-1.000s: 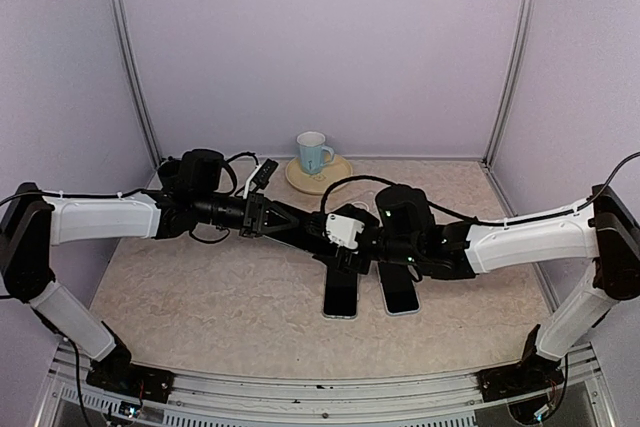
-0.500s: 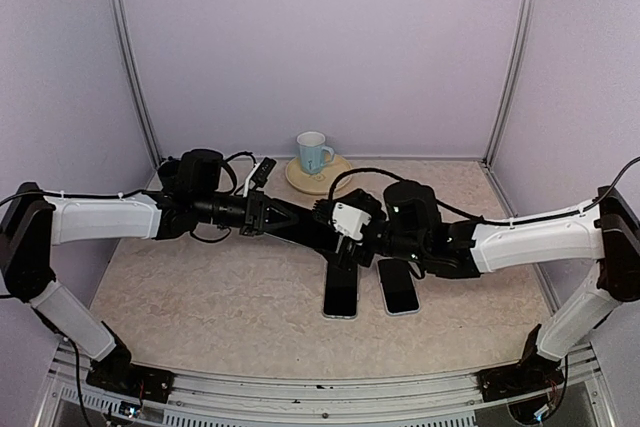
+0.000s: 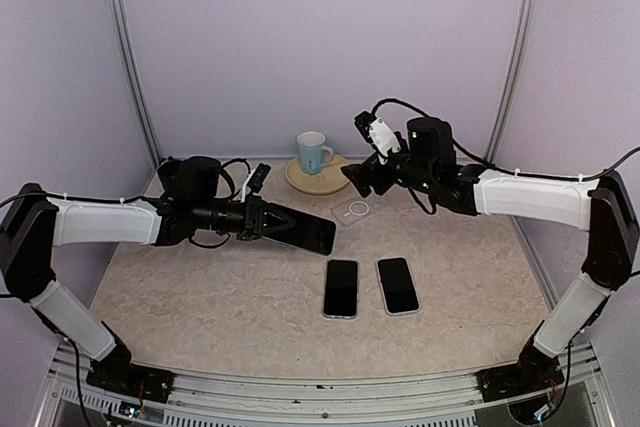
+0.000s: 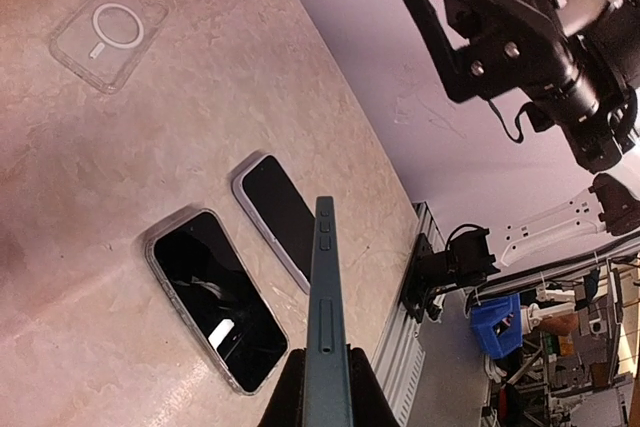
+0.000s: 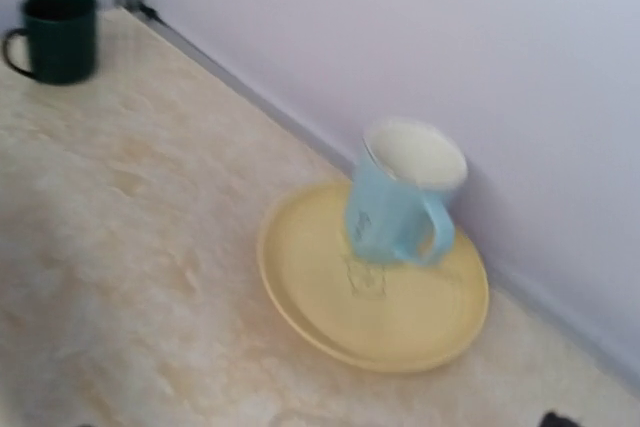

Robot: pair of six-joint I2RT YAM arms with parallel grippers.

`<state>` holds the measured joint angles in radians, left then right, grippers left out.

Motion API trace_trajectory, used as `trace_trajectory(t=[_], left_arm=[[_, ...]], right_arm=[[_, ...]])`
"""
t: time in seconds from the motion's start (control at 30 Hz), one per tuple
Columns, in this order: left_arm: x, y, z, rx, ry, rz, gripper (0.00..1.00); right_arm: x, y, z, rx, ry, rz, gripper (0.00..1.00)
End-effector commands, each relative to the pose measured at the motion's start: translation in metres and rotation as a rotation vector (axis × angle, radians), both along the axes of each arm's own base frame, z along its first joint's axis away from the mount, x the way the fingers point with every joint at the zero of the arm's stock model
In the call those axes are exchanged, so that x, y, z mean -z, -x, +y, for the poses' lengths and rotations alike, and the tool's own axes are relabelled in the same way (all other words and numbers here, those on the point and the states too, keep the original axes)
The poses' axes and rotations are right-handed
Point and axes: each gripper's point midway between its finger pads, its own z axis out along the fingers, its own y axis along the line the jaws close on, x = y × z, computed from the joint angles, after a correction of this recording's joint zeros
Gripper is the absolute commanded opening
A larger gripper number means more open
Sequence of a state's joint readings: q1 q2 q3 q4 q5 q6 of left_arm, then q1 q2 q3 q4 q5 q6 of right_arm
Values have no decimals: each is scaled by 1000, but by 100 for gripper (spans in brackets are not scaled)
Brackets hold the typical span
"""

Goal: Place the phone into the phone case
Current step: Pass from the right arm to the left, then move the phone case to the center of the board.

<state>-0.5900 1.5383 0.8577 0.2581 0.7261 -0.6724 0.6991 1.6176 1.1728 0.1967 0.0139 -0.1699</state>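
My left gripper is shut on one end of a dark phone and holds it above the table; in the left wrist view it is edge-on between the pads. The empty clear phone case with a white ring lies flat behind it, also in the left wrist view. My right gripper is raised above the case near the plate, looks open and holds nothing. Only the tips of its fingers show in the right wrist view.
Two more phones lie screen-up at the front centre, one in a clear case and one to its right. A blue mug stands on a yellow plate at the back. A dark green mug stands further left.
My right gripper has left the held phone and risen back towards the plate. The clear case is now uncovered. My left gripper still holds the phone, shifted slightly left.
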Motion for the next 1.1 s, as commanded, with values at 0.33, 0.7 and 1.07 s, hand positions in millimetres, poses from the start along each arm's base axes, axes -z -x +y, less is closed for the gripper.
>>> trace_trajectory(t=[0.33, 0.7, 1.07], left_arm=[[-22, -5, 1, -51, 70, -52, 0], [-18, -4, 5, -81, 53, -38, 0], [-13, -6, 9, -110, 40, -29, 0]], right_arm=[[95, -120, -59, 253, -55, 430, 78], [155, -167, -77, 288, -5, 575, 65], [206, -157, -71, 238, 59, 670, 58]])
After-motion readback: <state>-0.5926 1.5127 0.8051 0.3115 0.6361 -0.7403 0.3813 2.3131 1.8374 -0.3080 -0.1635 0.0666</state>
